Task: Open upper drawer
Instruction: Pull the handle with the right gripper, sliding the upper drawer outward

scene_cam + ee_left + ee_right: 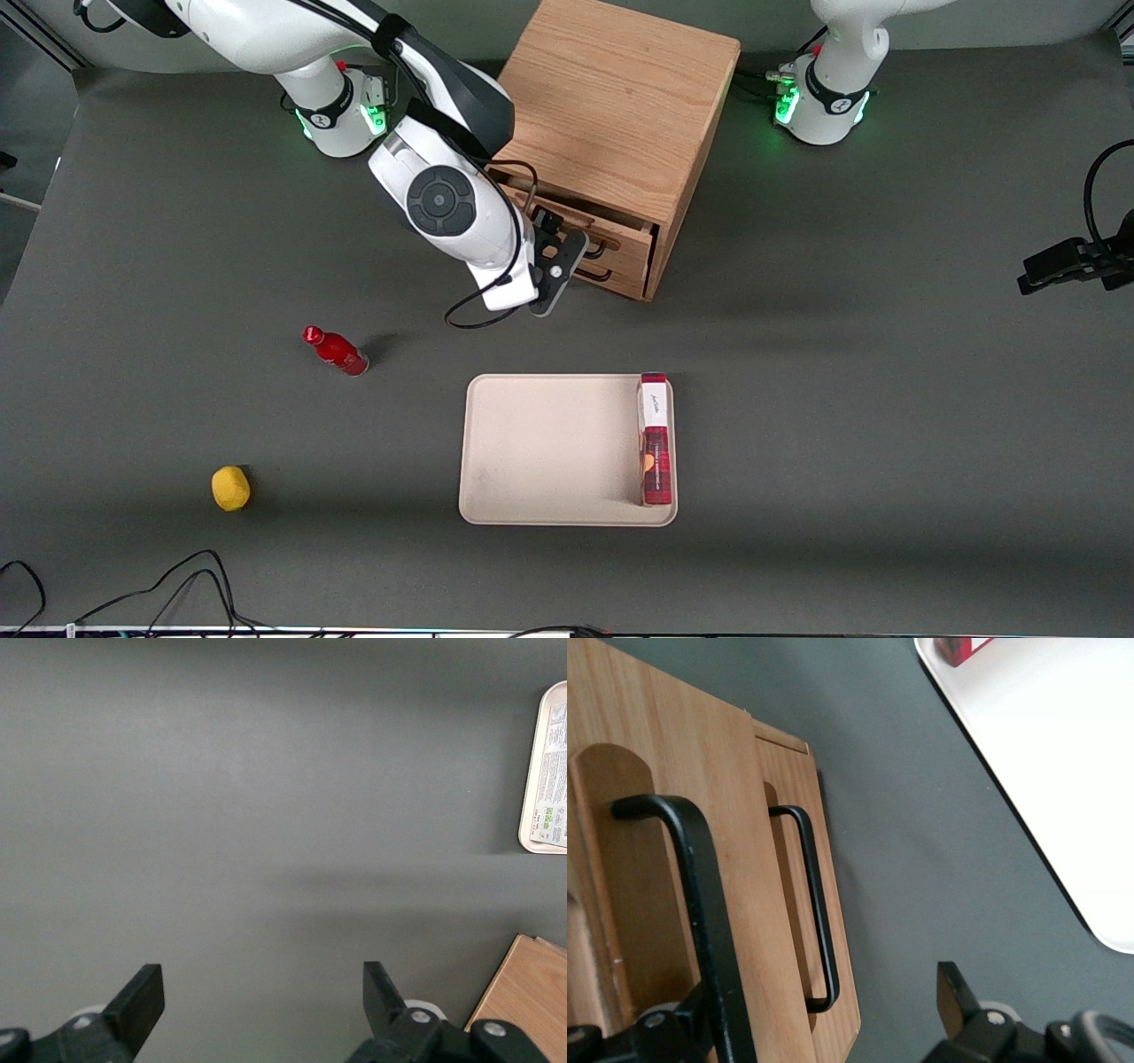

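Observation:
The small wooden cabinet [611,115] stands at the back of the table, its two drawer fronts facing the tray. The upper drawer [631,241] [664,753] has a black wire bar handle [700,895]; its front stands slightly proud of the lower drawer [788,780], which has a matching handle [818,904]. My right gripper [560,237] [824,1001] is right in front of the drawers and open. The upper handle runs just inside one finger, which it mostly hides. The other finger [955,988] hangs over bare table.
A beige tray [532,443] [1045,771] [532,771] lies nearer the front camera than the cabinet, with a red box [655,443] along one edge. A red bottle [337,351] and a yellow object [230,488] lie toward the working arm's end of the table.

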{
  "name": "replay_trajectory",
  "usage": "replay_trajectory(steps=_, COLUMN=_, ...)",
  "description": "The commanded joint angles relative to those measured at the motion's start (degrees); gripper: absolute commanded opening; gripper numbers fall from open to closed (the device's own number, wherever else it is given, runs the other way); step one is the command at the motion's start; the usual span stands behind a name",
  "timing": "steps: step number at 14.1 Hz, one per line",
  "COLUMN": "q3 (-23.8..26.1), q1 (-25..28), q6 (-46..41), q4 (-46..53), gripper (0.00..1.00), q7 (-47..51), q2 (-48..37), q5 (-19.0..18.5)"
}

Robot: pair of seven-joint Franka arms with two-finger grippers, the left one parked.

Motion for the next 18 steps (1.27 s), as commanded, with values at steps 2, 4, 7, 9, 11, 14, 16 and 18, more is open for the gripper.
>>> replay_trajectory(steps=2, q3=-0.62, q1=-0.01, q6=0.14, q4=1.97, gripper=1.0, q7=-1.07, q2=1.48, q5=-1.93)
replay_trajectory(steps=4, q3=-0.62, q1=-0.01, q6=0.14, q4=2.32, gripper=1.0, q7=-1.15, q2=1.91, q5=-2.64)
replay_trajectory(steps=7, q3=-0.71, q1=-0.01, q6=0.14, q4=3.64, gripper=1.0, q7=-1.15, q2=2.79, q5=-3.95)
replay_trajectory(steps=9, q3=-1.15, q1=0.08, q6=0.14, q4=4.69, gripper=1.0, q7=-1.15, q2=3.67, q5=-4.57)
replay_trajectory(steps=11, q3=-1.41, q1=-0.01, q6=0.14, q4=5.14, gripper=1.0, q7=-1.24, q2=3.94, q5=-4.92)
replay_trajectory(steps=14, q3=-1.5, q1=-0.09, q6=0.14, q4=6.62, gripper=1.0, q7=-2.03, q2=4.9, q5=-5.98)
replay_trajectory(steps=16, q3=-1.85, q1=-0.62, q6=0.14, q4=7.24, gripper=1.0, q7=-2.03, q2=5.08, q5=-5.98)
replay_trajectory(steps=18, q3=-2.29, q1=-0.62, q6=0.14, q4=8.21, gripper=1.0, q7=-2.38, q2=5.6, q5=-6.07)
